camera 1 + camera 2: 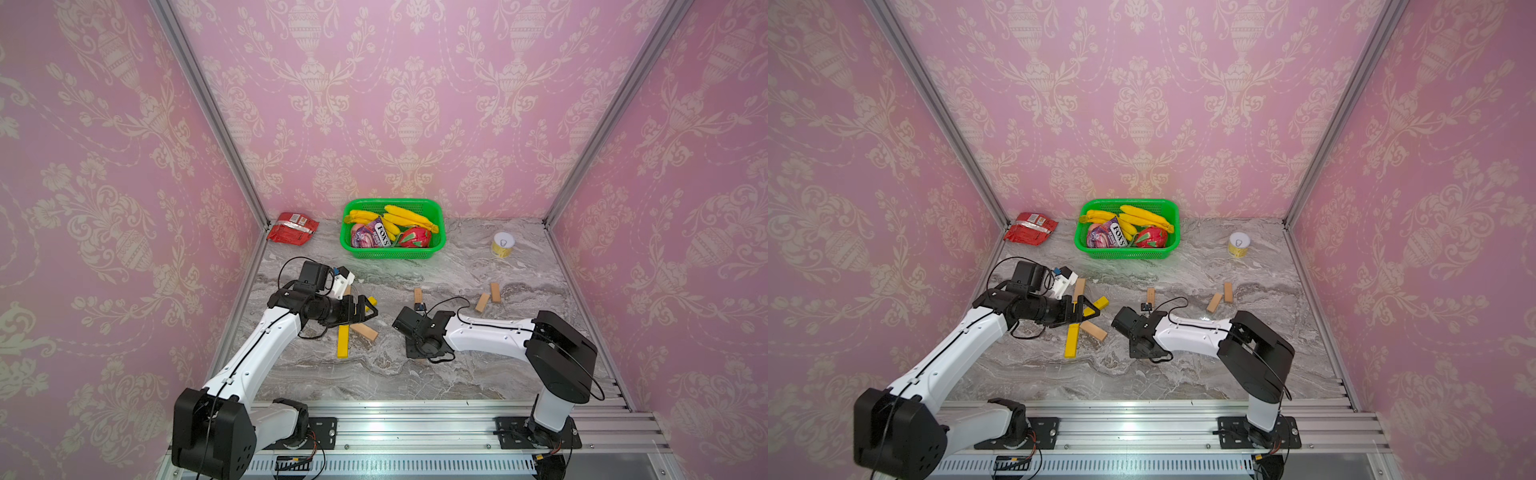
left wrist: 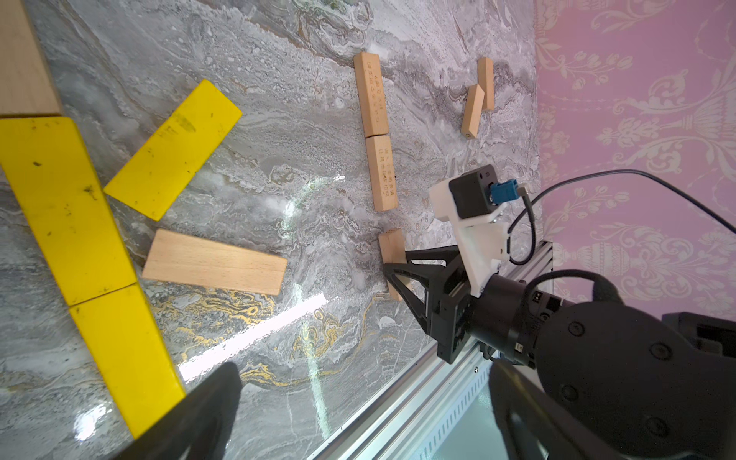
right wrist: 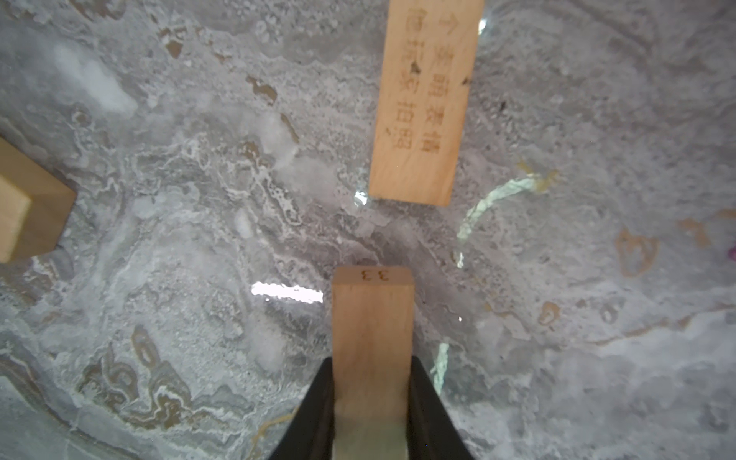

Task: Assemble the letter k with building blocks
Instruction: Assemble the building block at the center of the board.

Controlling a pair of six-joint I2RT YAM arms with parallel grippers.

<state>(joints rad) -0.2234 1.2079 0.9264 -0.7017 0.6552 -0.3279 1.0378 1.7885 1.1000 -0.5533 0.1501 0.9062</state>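
On the left lies a letter k (image 2: 59,199) with a stem of one wood and two yellow blocks, a slanted yellow block (image 2: 173,149) and a slanted wood block (image 2: 215,261). My left gripper (image 1: 368,309) (image 2: 364,370) hangs open just above it, holding nothing. My right gripper (image 1: 417,351) (image 3: 372,398) is shut on a wood block (image 3: 372,318) (image 2: 392,247), low over the table. That block points in line with two wood blocks laid end to end (image 2: 372,95) (image 2: 382,173); a small gap separates it from the nearer one (image 3: 422,99). Two loose wood blocks (image 1: 482,302) (image 1: 495,292) lie to the right.
A green basket (image 1: 390,251) with bananas and snack packs stands at the back middle. A red bag (image 1: 292,227) lies at the back left and a yellow can (image 1: 503,244) at the back right. The metal rail runs along the front edge.
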